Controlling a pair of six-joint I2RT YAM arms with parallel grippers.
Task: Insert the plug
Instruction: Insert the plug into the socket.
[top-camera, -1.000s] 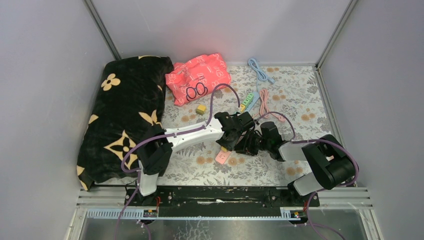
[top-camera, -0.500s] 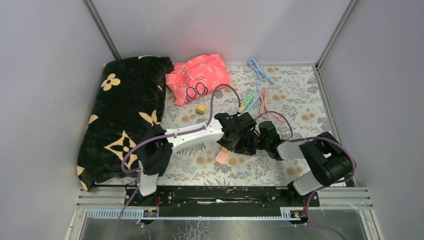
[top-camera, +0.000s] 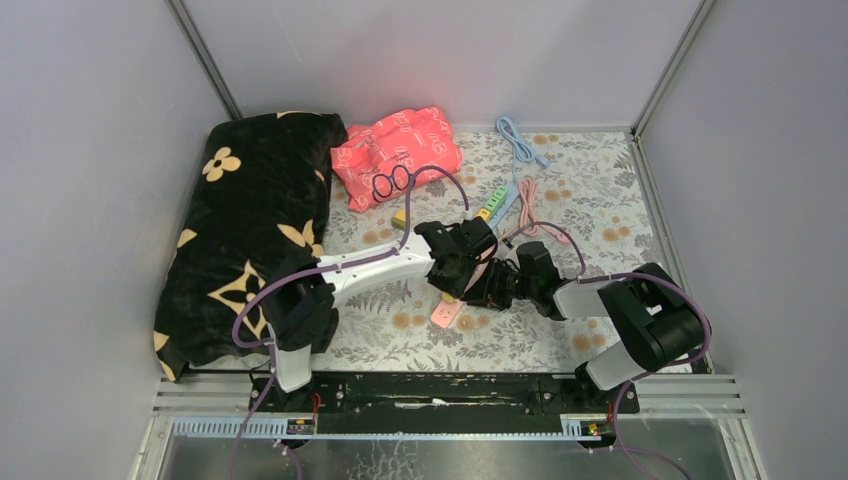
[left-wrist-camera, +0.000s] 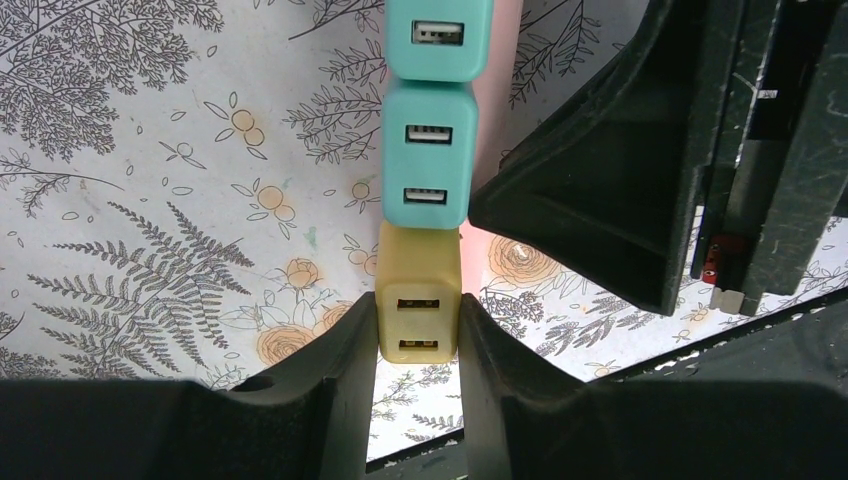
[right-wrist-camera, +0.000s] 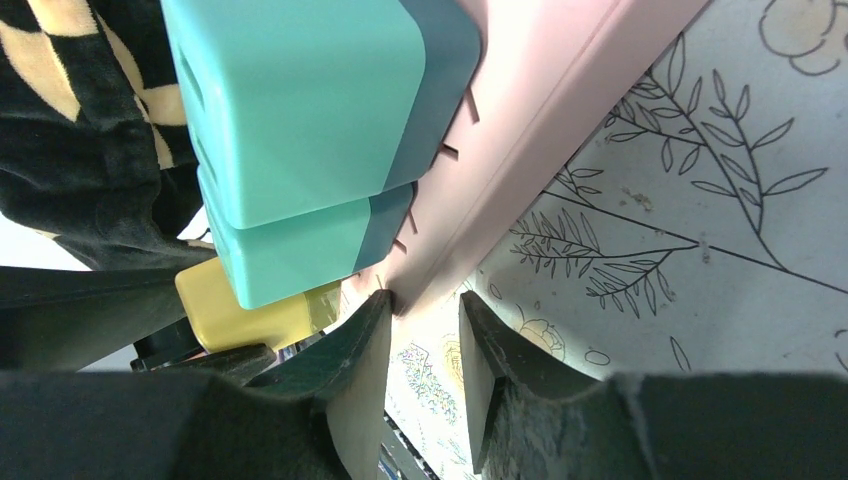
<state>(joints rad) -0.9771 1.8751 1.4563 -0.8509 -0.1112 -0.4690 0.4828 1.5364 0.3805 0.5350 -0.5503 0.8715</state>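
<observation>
A yellow plug (left-wrist-camera: 418, 300) with two USB ports is pinched between the fingers of my left gripper (left-wrist-camera: 418, 312), which is shut on it. It sits in line below two teal plugs (left-wrist-camera: 430, 150) on a pink power strip (left-wrist-camera: 503, 90). In the right wrist view the same pink power strip (right-wrist-camera: 530, 130) runs down to my right gripper (right-wrist-camera: 422, 305). Its jaws stand narrow on the strip's lower edge. From above, both grippers meet at mid-table, left gripper (top-camera: 455, 283) and right gripper (top-camera: 484, 288). The strip's near end (top-camera: 446, 314) lies on the cloth.
A black flowered blanket (top-camera: 250, 220) fills the left side, with a pink bag (top-camera: 400, 150) behind it. A second strip with green plugs (top-camera: 497, 198), a blue cable (top-camera: 518, 138), a pink cable (top-camera: 530, 205) and a small yellow cube (top-camera: 400, 216) lie at the back.
My left wrist has shifted a little to the left with the yellow plug held. The right gripper's jaws have narrowed slightly; its arm has barely moved.
</observation>
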